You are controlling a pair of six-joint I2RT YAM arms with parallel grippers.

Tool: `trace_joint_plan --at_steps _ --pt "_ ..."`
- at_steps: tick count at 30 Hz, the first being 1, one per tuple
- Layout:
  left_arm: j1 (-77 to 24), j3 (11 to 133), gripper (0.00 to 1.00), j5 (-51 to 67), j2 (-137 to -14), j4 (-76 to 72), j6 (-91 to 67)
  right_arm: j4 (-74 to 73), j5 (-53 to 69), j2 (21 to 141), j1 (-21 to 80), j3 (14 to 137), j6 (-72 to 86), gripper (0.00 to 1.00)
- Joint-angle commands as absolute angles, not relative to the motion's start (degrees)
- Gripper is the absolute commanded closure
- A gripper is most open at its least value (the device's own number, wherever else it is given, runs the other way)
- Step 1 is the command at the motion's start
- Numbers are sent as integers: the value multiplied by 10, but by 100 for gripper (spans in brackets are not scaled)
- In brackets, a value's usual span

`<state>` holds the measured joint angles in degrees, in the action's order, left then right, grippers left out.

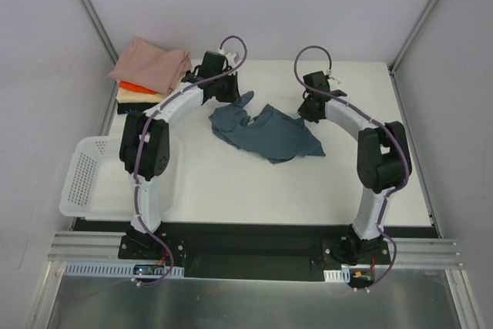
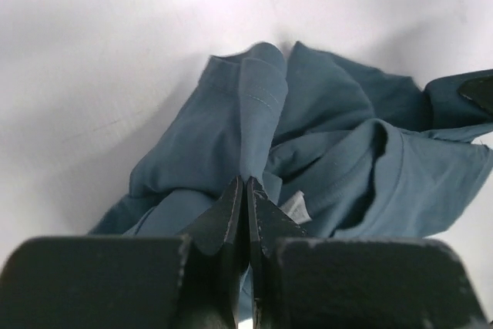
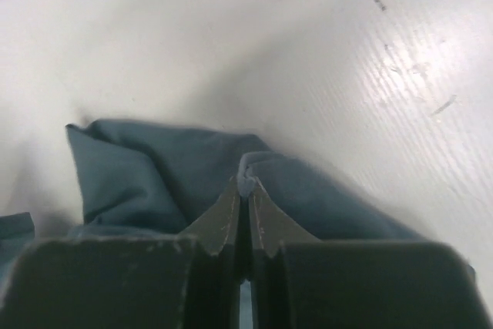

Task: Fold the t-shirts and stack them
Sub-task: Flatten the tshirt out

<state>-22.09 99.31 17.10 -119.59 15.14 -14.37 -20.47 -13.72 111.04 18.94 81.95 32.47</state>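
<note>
1. Left gripper (image 2: 246, 184): black two-finger unit, clenched. A raised fold of the slate-blue cloth t-shirt (image 1: 269, 133) is pinched between its fingertips at the garment's left far edge.
2. Task item position: the slate-blue cloth t-shirt lies crumpled and unfolded on the far middle of the table, between the two grippers, well apart from the stack.
3. Right gripper (image 3: 243, 184): black two-finger unit, clenched on a rolled edge of the same garment at its right far side.
4. Handling, as judged: the cloth is light, limp and without stiffness. It sags and bunches when lifted, and a thin pinch can slip. Take hold at hems, shoulder seams or corners, one per gripper, so tension spreads the panel flat.
5. Surface: the white matte table (image 1: 254, 190) is smooth, so the cloth probably slides readily. A white plastic lattice basket (image 1: 77, 182) sits at the near left edge. A stack of folded t-shirts (image 1: 154, 68), dusty pink on top with orange, cream and dark layers beneath, occupies the far left corner.
6. Room: pale grey enclosure walls (image 1: 269, 5) with metal corner posts bound the table on three sides.
</note>
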Motion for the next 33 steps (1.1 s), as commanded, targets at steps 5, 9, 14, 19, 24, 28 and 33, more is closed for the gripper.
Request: trace_joint_plan --at_steps 5,9,14,19,24,28,33 --pt "-221 820 100 153 -906 19 -169 -213 -213 895 193 784 215 99" --pt "-222 734 100 142 -791 -25 -185 -227 -221 799 192 780 145 99" --pt "-222 683 100 106 -641 -63 -207 -236 -214 686 193 789 95 99" --pt "-222 658 100 23 -508 -63 -206 -274 -259 600 192 820 47 99" --pt "-222 639 100 -53 -418 -63 -200 -305 -344 517 192 852 12 99" --pt "-221 644 100 -100 -373 -48 -200 -317 -387 482 192 880 -25 98" --pt "-221 664 100 -142 -366 -49 -186 -318 -419 470 192 917 -56 96"
